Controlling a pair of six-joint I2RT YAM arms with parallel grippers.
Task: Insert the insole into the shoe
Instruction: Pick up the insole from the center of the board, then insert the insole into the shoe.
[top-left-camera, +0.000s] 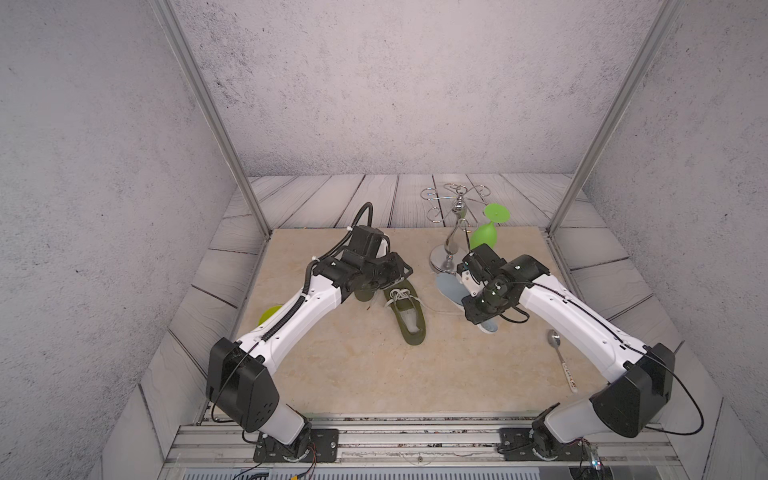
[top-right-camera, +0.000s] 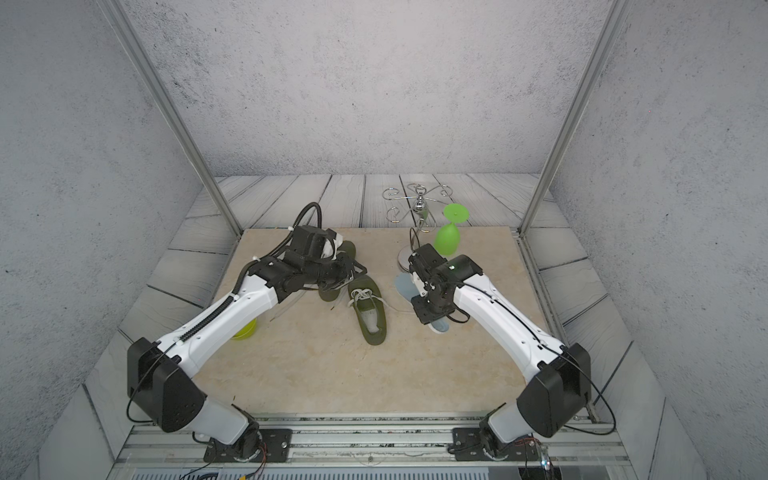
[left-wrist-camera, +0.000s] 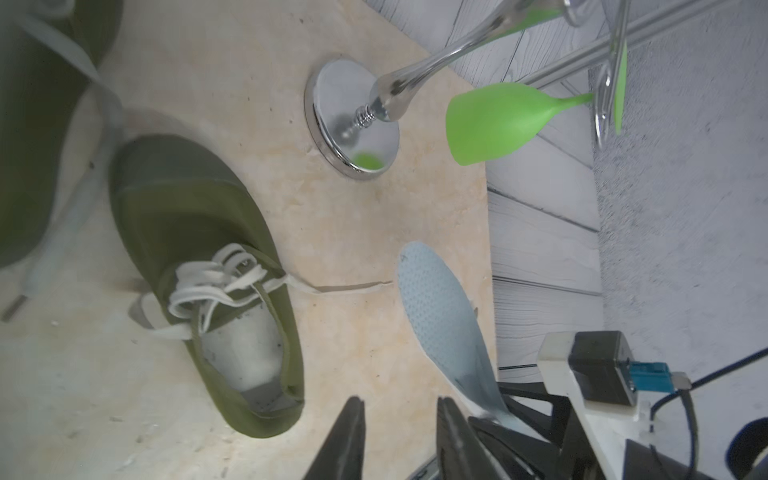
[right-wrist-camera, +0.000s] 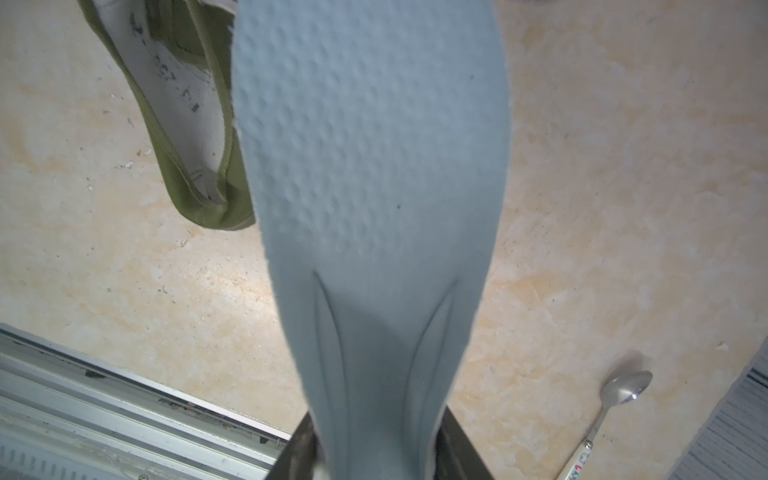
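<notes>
Insole, pale blue with a dimpled face, is not in the shoe. It sits to the shoe's right, apart from it, with its toe end toward the chrome base of the rack. The right gripper is clamped on its heel end, a finger on each side, and that end is raised off the table. Whether the toe end touches the table I cannot tell.

The olive shoe stands on its sole near the table's middle, heel toward the robot. White lining shows in its opening and the laces are loosely knotted. One lace trails across the table and ends just beside the insole.

The left gripper hovers near the shoe's toe end, jaws narrowly apart with nothing between them. A second shoe lies beside the first, partly under the left arm.

A green glass hangs upside down from the rack. A spoon lies by the right arm, well apart from the insole. A green cup peeks out from behind the left arm.
</notes>
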